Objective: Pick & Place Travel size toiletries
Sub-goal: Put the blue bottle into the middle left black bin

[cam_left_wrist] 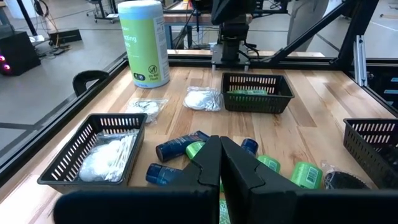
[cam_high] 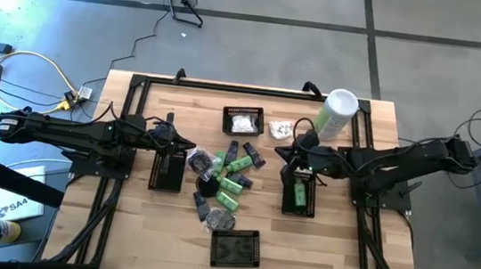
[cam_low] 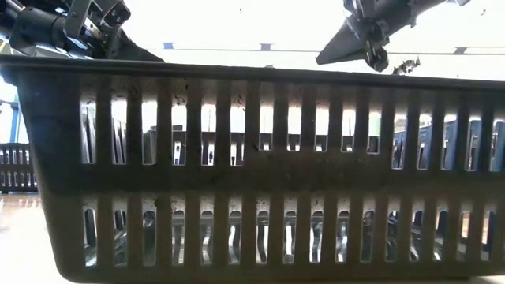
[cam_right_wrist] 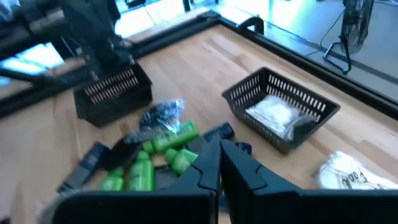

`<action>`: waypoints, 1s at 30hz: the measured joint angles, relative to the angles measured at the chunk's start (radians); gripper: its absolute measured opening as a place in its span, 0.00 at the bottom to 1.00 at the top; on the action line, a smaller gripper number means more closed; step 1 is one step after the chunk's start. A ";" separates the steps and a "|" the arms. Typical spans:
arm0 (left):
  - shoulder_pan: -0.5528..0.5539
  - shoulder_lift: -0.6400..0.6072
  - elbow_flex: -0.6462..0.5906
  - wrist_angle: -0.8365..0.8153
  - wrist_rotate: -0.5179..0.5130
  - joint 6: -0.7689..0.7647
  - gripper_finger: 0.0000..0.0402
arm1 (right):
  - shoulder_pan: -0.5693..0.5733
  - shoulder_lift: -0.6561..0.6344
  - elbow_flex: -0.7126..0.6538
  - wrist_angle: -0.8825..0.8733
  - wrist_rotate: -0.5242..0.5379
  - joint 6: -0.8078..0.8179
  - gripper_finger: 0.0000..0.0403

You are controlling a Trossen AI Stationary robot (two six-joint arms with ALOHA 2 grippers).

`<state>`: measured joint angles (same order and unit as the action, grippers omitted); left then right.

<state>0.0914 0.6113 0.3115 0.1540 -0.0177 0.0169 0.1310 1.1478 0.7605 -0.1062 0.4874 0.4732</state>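
Mid-table, the travel size toiletries [cam_high: 227,173] sit heaped between four baskets, waiting for sorting.
Left gripper [cam_high: 193,146] and right gripper [cam_high: 280,148] flank the pile, both clenched empty; one green bottle [cam_high: 300,193] is already in the right basket [cam_high: 287,207].

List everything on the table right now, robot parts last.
baskets: four, black; one at the far middle holding white packets, one at the near middle, one under the left gripper, one under the right gripper holding a green bottle
green bottles: several, bright green, piled at the table's centre
dark tubes: several, black or dark blue, mixed into the same pile
white packets: a couple, white, loose between the far basket and the canister
canister: one, pale green with white lid, far right
table: one, light wood with black frame
left gripper: fingers shut, empty, left of the pile
right gripper: fingers shut, empty, right of the pile
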 joint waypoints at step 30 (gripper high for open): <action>0.000 0.000 0.000 0.004 0.000 0.005 0.00 | -0.062 0.202 0.074 0.230 -0.061 -0.199 0.01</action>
<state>0.0914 0.6112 0.3115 0.1583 -0.0181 0.0216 0.0686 1.3502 0.8342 0.1236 0.4264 0.2745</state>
